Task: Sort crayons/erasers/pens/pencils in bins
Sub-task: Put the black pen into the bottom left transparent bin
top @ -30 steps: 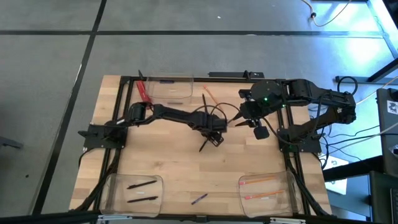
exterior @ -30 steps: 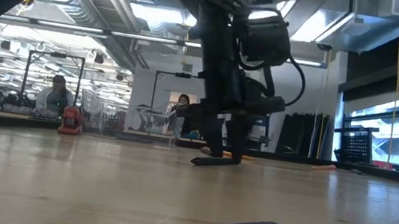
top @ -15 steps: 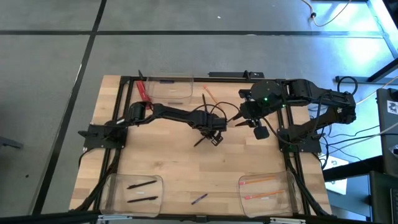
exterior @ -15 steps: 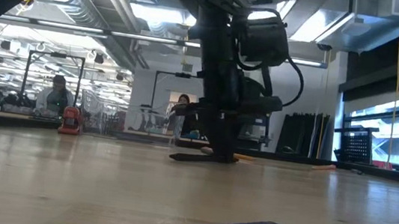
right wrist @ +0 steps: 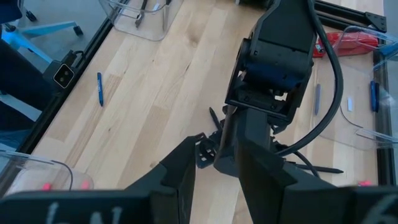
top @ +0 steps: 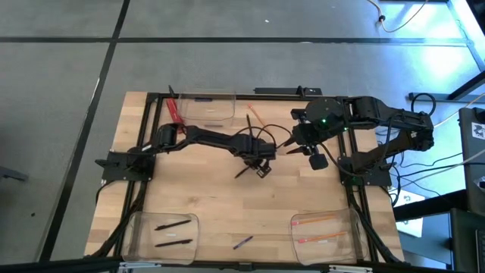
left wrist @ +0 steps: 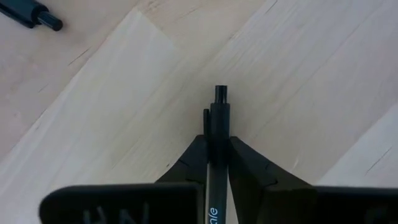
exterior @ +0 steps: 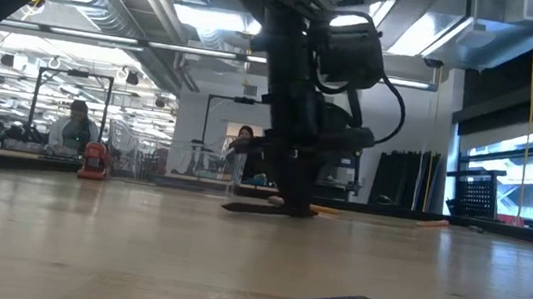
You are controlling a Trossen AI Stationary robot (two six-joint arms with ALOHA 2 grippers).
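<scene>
**Left wrist view: fingers are closing on a black pen**

In the left wrist view, the left gripper [left wrist: 217, 140] is holding a black pen [left wrist: 219, 118] between its two narrow fingers [left wrist: 193, 155], and the pen tip is pointing out over the wooden desk [left wrist: 311, 74]. Another black pen [left wrist: 31, 12] is lying apart on the desk. From above, this gripper [top: 258, 165] is staying at the middle of the desk, with the held pen [top: 244, 171] sticking out beside it. The right gripper [top: 292, 144] is waiting near, a little open and holding nothing. Two pens are lying in the near left bin [top: 130, 227], pencils in the near right bin [top: 350, 220]. A blue crayon [top: 242, 243] is lying on the desk between these bins.
</scene>
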